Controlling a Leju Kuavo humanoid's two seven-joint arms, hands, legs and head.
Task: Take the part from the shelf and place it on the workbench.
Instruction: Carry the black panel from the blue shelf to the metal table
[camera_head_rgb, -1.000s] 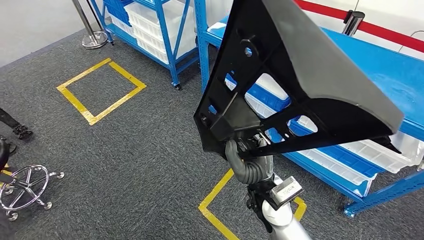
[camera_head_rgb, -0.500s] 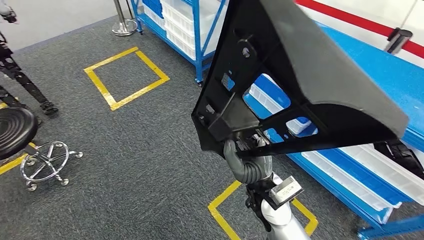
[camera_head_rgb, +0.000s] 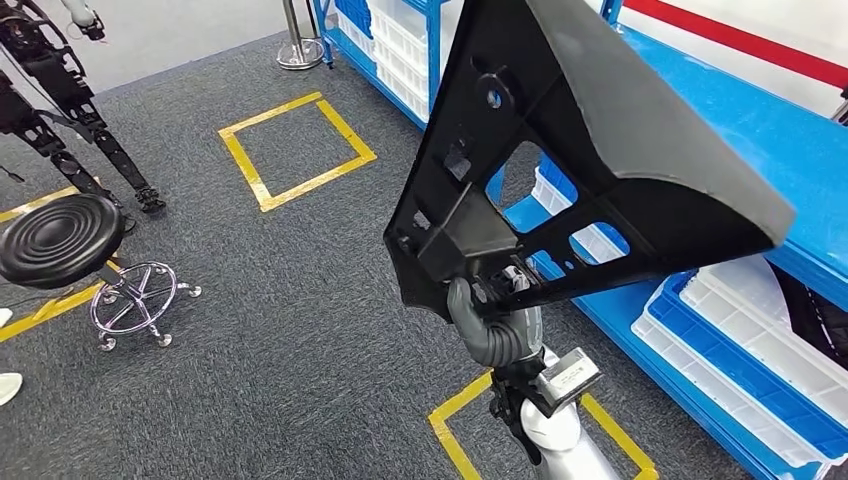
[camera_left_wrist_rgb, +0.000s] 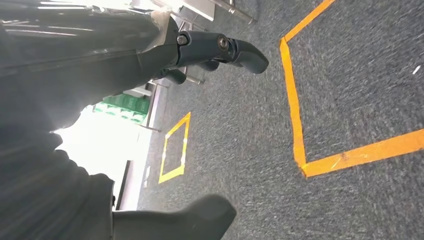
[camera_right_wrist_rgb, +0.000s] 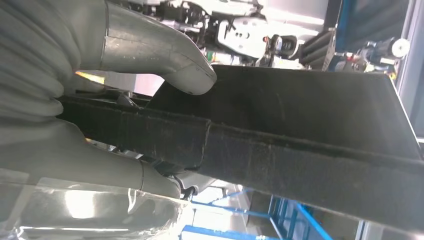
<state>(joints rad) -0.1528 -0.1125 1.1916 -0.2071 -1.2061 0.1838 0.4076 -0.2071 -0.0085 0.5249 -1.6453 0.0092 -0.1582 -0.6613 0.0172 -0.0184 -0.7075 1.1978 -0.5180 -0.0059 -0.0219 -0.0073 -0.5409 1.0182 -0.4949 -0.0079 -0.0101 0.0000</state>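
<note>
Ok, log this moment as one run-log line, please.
phase: carrying | right hand: grips black part, raised | left hand: holds nothing, above carpet | blue workbench: to the right | placed: not yet

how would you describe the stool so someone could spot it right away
Start from the grey carpet with its yellow tape squares; the stool stands near its left side. It alone has a round black ribbed seat on a chrome star base with casters.

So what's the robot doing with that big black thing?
The robot's right hand grips a big black plastic part and holds it up in the air. It isn't on the blue workbench yet. The workbench is close by on the right. The left hand hangs over the grey carpet and holds nothing.
</note>
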